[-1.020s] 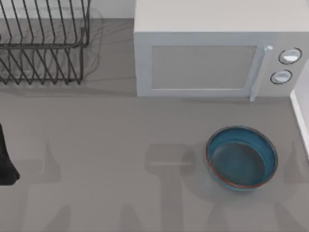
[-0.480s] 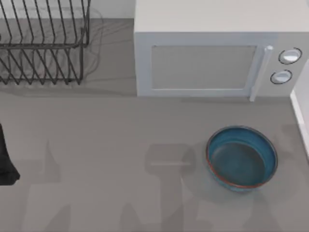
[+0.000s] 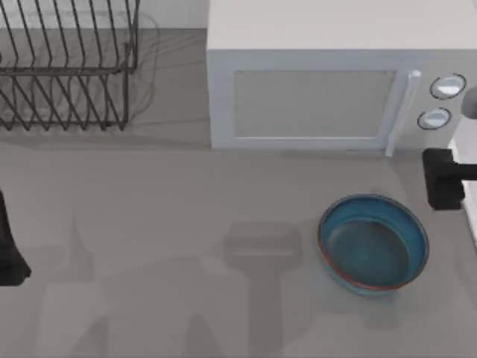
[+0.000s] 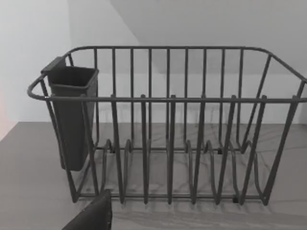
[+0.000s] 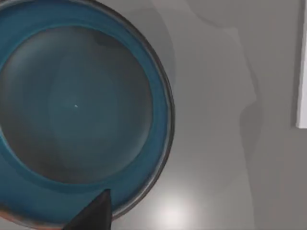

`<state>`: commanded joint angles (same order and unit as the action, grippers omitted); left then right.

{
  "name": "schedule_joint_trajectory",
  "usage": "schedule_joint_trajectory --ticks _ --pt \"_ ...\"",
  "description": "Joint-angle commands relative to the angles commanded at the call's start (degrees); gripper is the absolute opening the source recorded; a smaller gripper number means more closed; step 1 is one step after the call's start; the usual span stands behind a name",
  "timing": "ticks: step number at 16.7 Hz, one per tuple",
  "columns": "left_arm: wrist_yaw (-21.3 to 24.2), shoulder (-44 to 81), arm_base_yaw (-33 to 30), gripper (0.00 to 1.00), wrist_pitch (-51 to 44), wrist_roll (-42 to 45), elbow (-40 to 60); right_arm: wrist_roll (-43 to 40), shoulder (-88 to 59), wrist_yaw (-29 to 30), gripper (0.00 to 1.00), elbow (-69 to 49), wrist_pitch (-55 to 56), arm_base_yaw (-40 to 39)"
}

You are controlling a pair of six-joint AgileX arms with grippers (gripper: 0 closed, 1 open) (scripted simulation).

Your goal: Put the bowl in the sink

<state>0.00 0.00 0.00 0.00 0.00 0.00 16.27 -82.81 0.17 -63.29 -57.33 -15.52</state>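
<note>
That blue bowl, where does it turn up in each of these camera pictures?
Top view: the bowl sits on the table's right side, in front of the microwave.
Left wrist view: the picture shows the dish rack instead.
Right wrist view: the bowl is seen close up from above.
Shared landmark: the grey table, also under the bowl in the right wrist view.
</note>
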Motion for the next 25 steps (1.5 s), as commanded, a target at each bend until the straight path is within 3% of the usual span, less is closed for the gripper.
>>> schedule_joint_trajectory --ticks 6,13,25 --pt "0.0 0.0 0.0 1.0 0.0 0.0 0.0 3.26 -15.4 -0.13 1.0 -13.87 -10.86 -3.28" --pt "0.0 0.0 0.0 1.0 0.0 0.0 0.0 3.4 -16.29 -0.15 1.0 -14.43 -11.2 -3.23" --pt "0.0 0.0 0.0 1.0 0.0 0.0 0.0 3.76 -23.37 -0.12 1.0 0.61 10.83 -3.68"
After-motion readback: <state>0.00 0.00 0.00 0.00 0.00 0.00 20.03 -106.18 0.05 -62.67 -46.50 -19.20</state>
